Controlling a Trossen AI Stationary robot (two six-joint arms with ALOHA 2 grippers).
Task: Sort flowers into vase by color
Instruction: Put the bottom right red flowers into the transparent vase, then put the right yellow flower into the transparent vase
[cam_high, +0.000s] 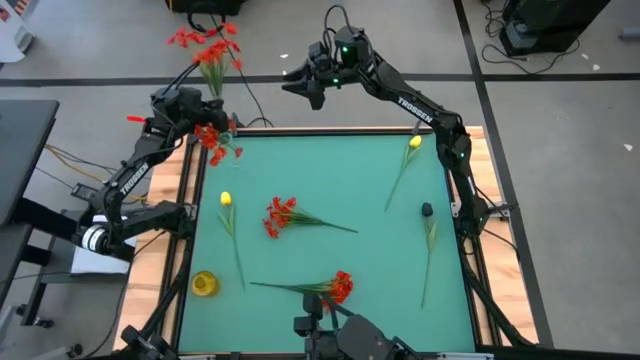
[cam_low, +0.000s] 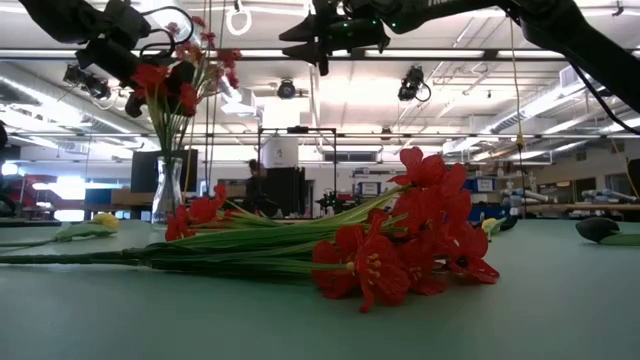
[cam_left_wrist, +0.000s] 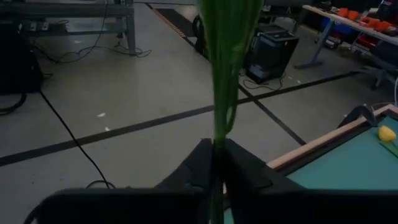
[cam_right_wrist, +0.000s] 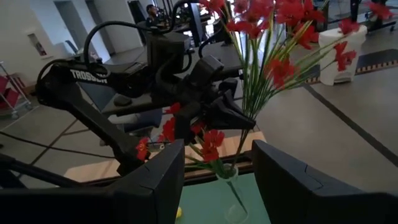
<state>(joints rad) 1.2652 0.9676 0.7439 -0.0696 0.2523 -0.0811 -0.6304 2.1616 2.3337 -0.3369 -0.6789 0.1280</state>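
My left gripper (cam_high: 212, 112) is at the table's far left corner, shut on a spray of red flowers (cam_high: 205, 45) whose stems run down into a clear glass vase (cam_low: 168, 195). More red blossoms (cam_high: 215, 142) sit lower at the vase. My right gripper (cam_high: 295, 85) hangs open beyond the far edge, facing the vase, with nothing between its fingers (cam_right_wrist: 158, 183). On the green mat lie two red sprays (cam_high: 283, 215) (cam_high: 335, 288) and yellow flowers (cam_high: 225, 200) (cam_high: 413, 143). My left gripper pinches the spray's bundle of green stems (cam_left_wrist: 217, 134) between its two fingers, below the blossoms and above the vase's mouth. The fingers come about level from the table's left and lie across the stems. The spray stands nearly upright, its lower end (cam_right_wrist: 229, 177) in the vase.
A yellow round thing (cam_high: 204, 284) lies near the mat's left front. A dark-tipped stem (cam_high: 428, 235) lies at the right. Wooden rails (cam_high: 480, 170) edge the mat. The middle of the mat between the flowers is bare.
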